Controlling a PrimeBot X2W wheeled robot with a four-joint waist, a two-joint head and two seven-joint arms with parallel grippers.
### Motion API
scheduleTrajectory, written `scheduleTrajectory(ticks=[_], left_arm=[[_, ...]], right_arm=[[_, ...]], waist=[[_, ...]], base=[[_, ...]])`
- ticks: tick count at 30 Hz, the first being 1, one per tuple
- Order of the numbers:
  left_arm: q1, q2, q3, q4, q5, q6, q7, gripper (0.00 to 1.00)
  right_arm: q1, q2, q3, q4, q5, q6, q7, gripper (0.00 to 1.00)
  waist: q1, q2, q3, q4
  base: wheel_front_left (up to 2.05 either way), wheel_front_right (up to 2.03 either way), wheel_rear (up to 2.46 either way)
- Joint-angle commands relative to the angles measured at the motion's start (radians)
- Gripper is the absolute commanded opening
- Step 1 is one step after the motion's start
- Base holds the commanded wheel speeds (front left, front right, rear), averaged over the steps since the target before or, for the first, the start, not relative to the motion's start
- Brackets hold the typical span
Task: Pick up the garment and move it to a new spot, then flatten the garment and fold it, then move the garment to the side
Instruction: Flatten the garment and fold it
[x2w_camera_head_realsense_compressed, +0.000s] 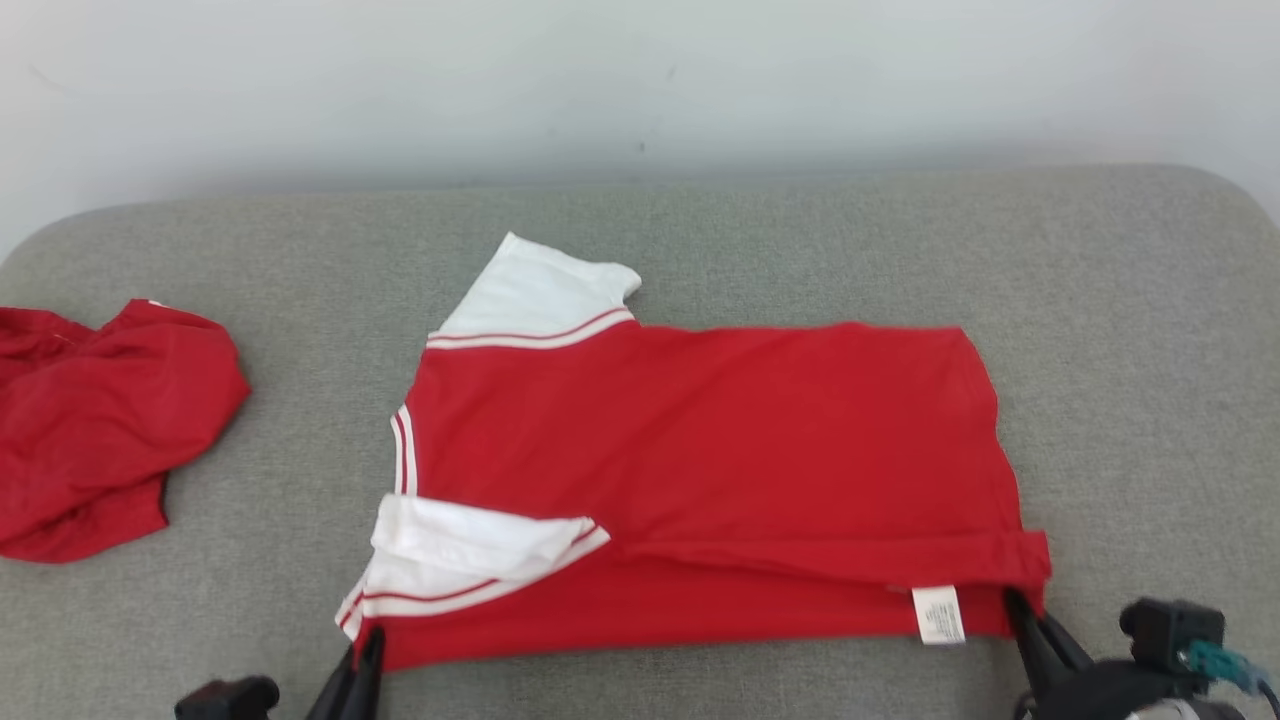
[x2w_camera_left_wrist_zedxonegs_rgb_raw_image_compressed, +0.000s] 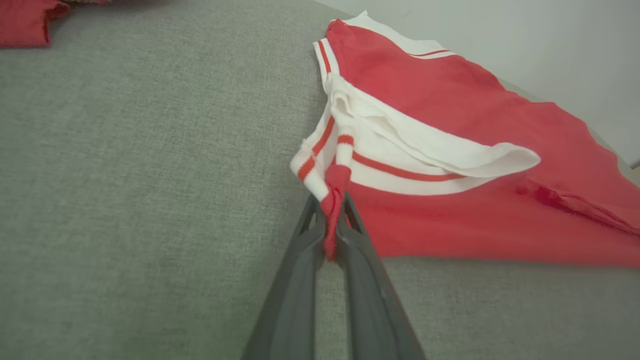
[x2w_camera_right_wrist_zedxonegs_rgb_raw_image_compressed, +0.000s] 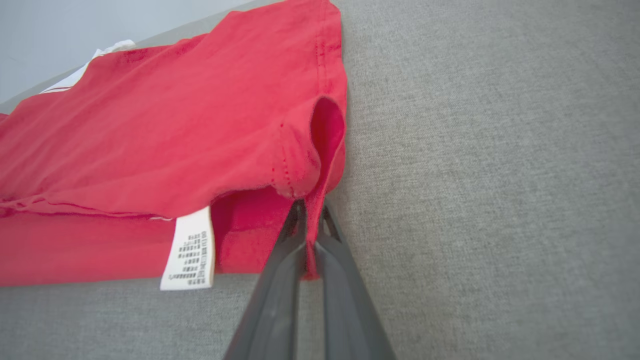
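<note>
Closest in: got the left gripper (x2w_camera_left_wrist_zedxonegs_rgb_raw_image_compressed: 332, 210) squeezed shut on the near-left corner of the shirt (x2w_camera_head_realsense_compressed: 700, 440), right at the striped trim, with a wad of red cloth pinched between the fingers. Same deal at the shirt's near-right corner, with the right gripper (x2w_camera_right_wrist_zedxonegs_rgb_raw_image_compressed: 310, 210) closed on the red hem, just right of the white care label (x2w_camera_head_realsense_compressed: 938, 613).

Probably holding both near corners like that to give the near edge a quick tug and straighten it. Looks like mid-fold, not yet the move to the side.

Just past the left grip, a white sleeve (x2w_camera_head_realsense_compressed: 470, 550) already tucked in over the red body, presumably to keep the outline a tidy rectangle. Further on, the body of the shirt lying flat-ish around the middle of the grey cushion (x2w_camera_head_realsense_compressed: 1150, 350), with one layer seemingly lapped over a near strip.

At the shirt's far-left corner, the other white sleeve (x2w_camera_head_realsense_compressed: 540, 290) poking out, not tucked. Well off to the shirt's left, a crumpled red cloth (x2w_camera_head_realsense_compressed: 100, 420), clear of everything. Behind the shirt, just pale wall (x2w_camera_head_realsense_compressed: 640, 80).
</note>
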Motion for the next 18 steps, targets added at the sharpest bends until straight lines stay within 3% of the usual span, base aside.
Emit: scheduleTrajectory(ticks=[1, 8, 9, 10, 11, 18], left_arm=[[0.022, -0.001, 0.008, -0.01, 0.005, 0.006, 0.0, 0.0], [0.128, -0.027, 0.041, -0.09, -0.001, 0.016, -0.001, 0.0], [0.133, -0.029, 0.044, -0.096, 0.003, 0.017, -0.001, 0.0], [0.134, -0.031, 0.048, -0.104, 0.008, 0.017, -0.001, 0.42], [0.136, -0.035, 0.052, -0.111, 0.016, 0.016, -0.001, 1.0], [0.125, -0.07, 0.132, -0.185, 0.073, 0.034, -0.001, 1.0]], right_arm=[[0.026, -0.011, -0.01, -0.013, 0.003, -0.003, 0.003, 0.0], [0.171, 0.022, -0.072, -0.149, -0.015, -0.003, 0.062, 0.0], [0.18, 0.03, -0.075, -0.164, -0.022, -0.003, 0.065, 0.18], [0.185, 0.036, -0.072, -0.176, -0.031, -0.003, 0.067, 0.78], [0.19, 0.041, -0.071, -0.185, -0.044, -0.003, 0.065, 1.0], [0.196, 0.071, -0.084, -0.245, -0.109, -0.003, 0.016, 1.0]], waist=[[0.0001, 0.0, -0.012, 0.011], [0.0001, 0.0, -0.015, 0.016], [0.0001, 0.0, -0.016, 0.017], [0.0001, 0.0, -0.018, 0.017], [0.0001, 0.0, -0.02, 0.018], [0.0001, 0.0, -0.032, 0.016]], base=[[0.0, 0.0, 0.0], [0.0, 0.0, 0.0], [0.0, 0.0, 0.0], [0.0, 0.0, 0.0], [0.0, 0.0, 0.0], [0.0, 0.0, 0.0]])
